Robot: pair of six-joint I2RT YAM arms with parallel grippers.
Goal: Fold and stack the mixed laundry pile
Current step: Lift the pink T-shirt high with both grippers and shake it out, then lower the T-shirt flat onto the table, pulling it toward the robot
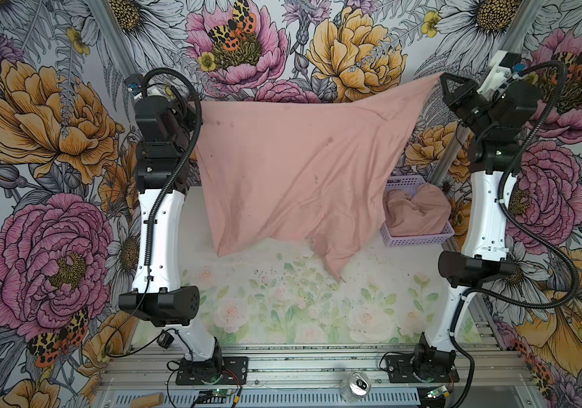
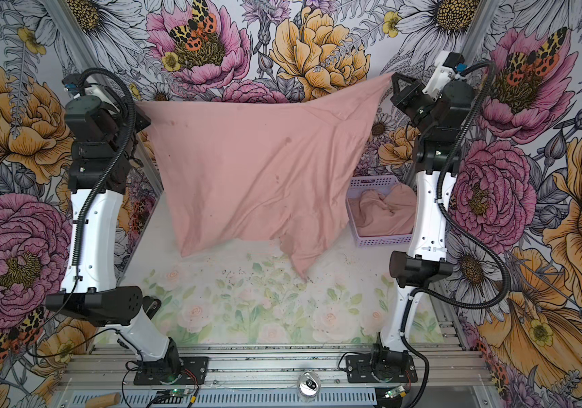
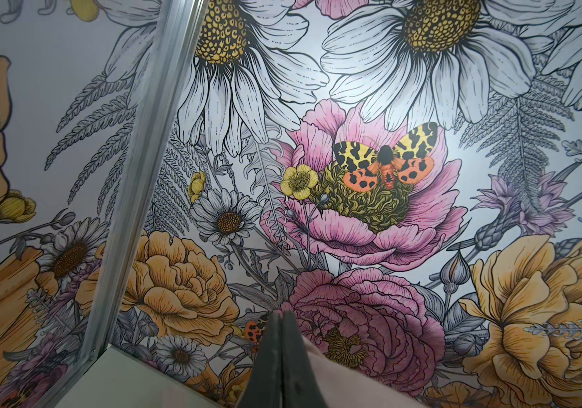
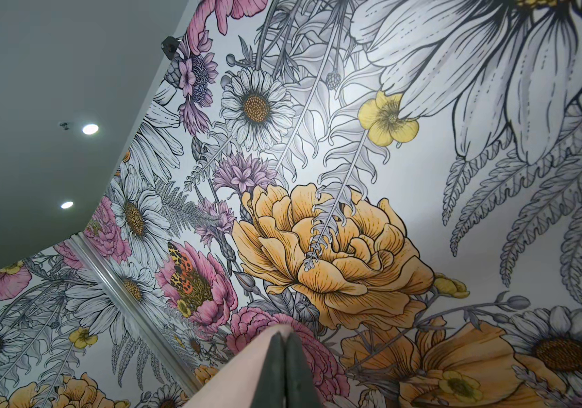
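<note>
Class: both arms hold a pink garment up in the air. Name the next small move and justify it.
Probably lower both arms together so the pink garment lays flat on the table. The left pincer and right pincer are each shut on a top corner, and the cloth hangs spread, its lowest tip near the table.

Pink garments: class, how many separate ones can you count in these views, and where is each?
2. One pink garment hangs spread between the left end effector and right end effector; one crumpled garment lies in the lavender basket. More may be hidden underneath.
</note>
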